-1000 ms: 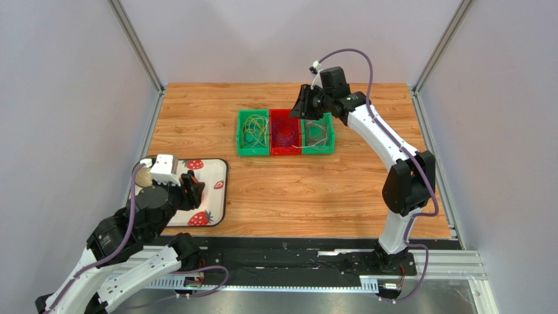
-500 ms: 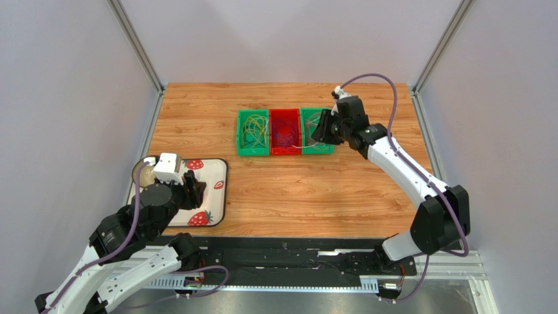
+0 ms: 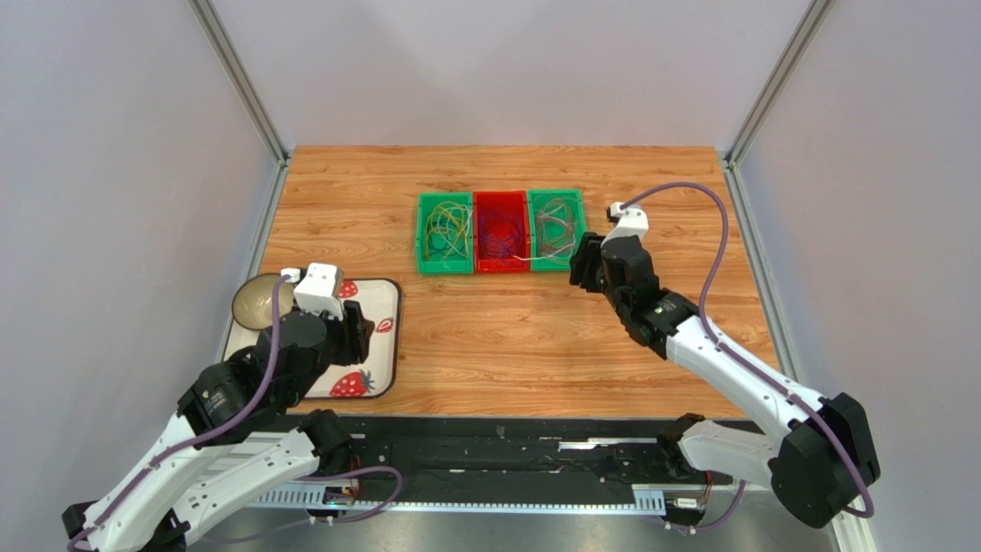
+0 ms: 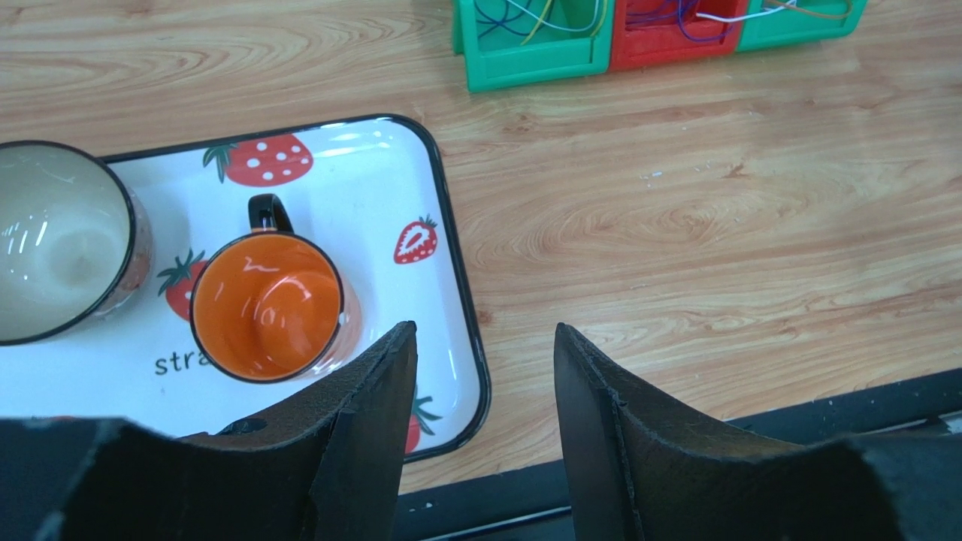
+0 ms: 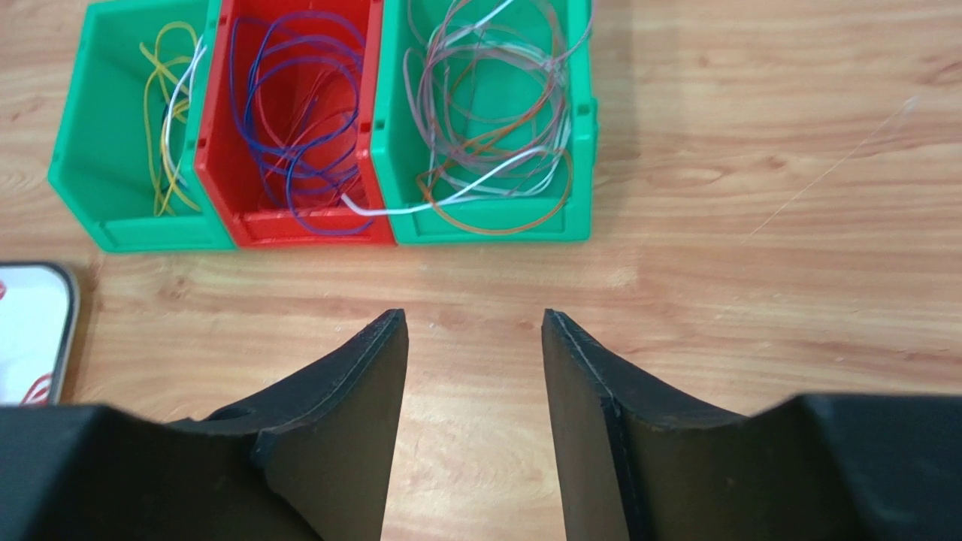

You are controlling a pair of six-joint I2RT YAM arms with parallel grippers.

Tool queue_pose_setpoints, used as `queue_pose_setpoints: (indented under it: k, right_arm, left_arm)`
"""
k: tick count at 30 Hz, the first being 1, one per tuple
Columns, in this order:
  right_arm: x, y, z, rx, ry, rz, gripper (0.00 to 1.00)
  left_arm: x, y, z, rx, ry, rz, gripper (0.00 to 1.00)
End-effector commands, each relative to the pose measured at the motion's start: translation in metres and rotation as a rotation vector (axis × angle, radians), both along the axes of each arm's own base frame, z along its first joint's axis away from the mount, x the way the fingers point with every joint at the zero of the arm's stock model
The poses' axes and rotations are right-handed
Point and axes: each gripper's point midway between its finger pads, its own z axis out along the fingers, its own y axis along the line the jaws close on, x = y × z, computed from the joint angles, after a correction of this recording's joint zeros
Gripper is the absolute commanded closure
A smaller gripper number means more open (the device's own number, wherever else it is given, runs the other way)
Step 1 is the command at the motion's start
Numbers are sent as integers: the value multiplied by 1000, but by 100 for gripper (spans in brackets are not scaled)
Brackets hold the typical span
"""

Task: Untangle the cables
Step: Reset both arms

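Note:
The cables lie in three small bins at the table's far middle. Yellow and white cables (image 5: 167,113) fill the left green bin (image 5: 147,237). Purple cables (image 5: 296,113) sit in the red bin (image 5: 305,234). White and reddish-orange cables (image 5: 486,124) are in the right green bin (image 5: 584,113), and one white strand (image 5: 429,203) crosses into the red bin. My right gripper (image 5: 474,321) hovers open and empty over bare wood just in front of the bins (image 3: 502,234). Over the tray's right edge, my left gripper (image 4: 483,333) is open with nothing in it.
A strawberry-print tray (image 4: 373,203) at the near left carries an orange mug (image 4: 267,307) and a dark-rimmed bowl (image 4: 57,254). A black rail (image 3: 518,431) runs along the table's near edge. Grey walls stand on both sides and behind.
My right arm drew back from above the bins to the near right and its jaws opened wider. The left arm shifted slightly right over the tray.

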Motion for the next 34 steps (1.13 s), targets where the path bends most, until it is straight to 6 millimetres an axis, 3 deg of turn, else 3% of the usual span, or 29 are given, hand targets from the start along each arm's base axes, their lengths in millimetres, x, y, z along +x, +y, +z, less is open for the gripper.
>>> queue_pose_setpoints:
  k: [1,3,7,8,9,10,15,25,29,34]
  right_arm:
    - [7,-32,28,-63,-193,-161,47]
    - [5,-34,25,-43,-231,-164,46]
    - [-8,-25,40,81,-287,-112,45]
    - [-14,-17,43,104,-280,-57,44]
    - [-26,9,47,144,-252,101,44]
    - [-33,19,49,156,-237,172,44]
    - [-66,53,38,174,-86,420,49]
    - [-81,51,39,209,-89,450,47]
    - [-79,50,40,209,-81,433,48]
    - [-65,33,43,204,-103,295,47]
  left_arm:
    - [5,-11,0,16,2,-35,44]
    - [6,-14,-3,20,16,-46,44]
    - [5,-17,-5,24,26,-56,44]
    - [5,-17,-5,21,26,-57,44]
    - [5,-17,-5,19,25,-56,44]
    - [5,-17,-5,15,25,-56,44]
    - [3,-16,-3,-1,11,-60,44]
    - [0,-11,3,-33,-23,-56,44]
    - [-1,-11,3,-31,-23,-59,44]
    - [-1,-10,3,-35,-25,-56,44]
